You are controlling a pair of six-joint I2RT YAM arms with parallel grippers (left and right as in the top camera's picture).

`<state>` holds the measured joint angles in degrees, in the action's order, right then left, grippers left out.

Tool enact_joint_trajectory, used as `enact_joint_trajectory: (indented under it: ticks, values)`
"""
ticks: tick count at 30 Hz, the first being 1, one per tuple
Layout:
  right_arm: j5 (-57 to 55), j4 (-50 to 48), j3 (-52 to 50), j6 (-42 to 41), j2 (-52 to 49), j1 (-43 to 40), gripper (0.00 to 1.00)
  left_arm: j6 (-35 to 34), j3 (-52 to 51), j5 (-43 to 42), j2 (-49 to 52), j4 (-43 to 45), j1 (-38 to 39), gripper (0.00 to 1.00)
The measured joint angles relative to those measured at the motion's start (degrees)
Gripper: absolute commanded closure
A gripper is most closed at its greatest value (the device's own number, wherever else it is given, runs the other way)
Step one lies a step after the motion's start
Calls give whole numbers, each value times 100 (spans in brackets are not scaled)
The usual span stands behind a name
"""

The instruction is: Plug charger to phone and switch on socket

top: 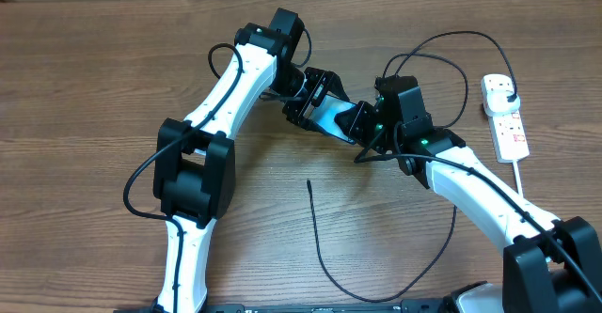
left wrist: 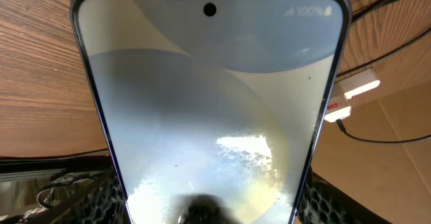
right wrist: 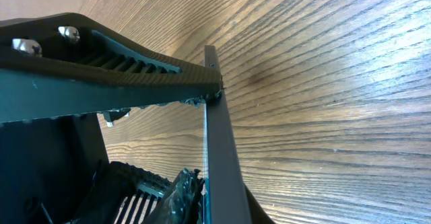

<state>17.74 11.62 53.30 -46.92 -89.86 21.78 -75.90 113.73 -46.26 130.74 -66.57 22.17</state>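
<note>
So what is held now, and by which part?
The phone: the left claw grips its long edges near the bottom end. The right claw touches the same end; grip unclear.

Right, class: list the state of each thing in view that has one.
phone: screen lit, held by both grippers, unplugged.
charger: tip loose on table.
socket: charger's plug in, switch position unclear.
left gripper: jaws shut on phone.
right gripper: jaws shut on phone.
</note>
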Motion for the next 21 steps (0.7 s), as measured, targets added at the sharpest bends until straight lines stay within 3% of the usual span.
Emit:
enact_joint_trajectory:
  ticks: [8,9,10,11,12,13,21]
  values:
    - [-17,44,0,-2,-15,0,93,24,0,111,0,2,35,96]
    - [-17,42,0,-7,-20,0,94,26,0,118,0,0,35,89]
    - [-17,42,0,-15,-26,0,96,26,0,131,0,0,37,72]
    - [-17,39,0,-42,-31,0,96,31,0,133,0,0,37,49]
    - [-17,42,0,-87,-35,0,96,42,0,149,0,2,37,19]
    - [-20,37,0,-87,-37,0,96,42,0,157,0,0,37,1]
    - [-13,-7,0,-66,-52,7,96,107,4,199,-2,-66,326,0]
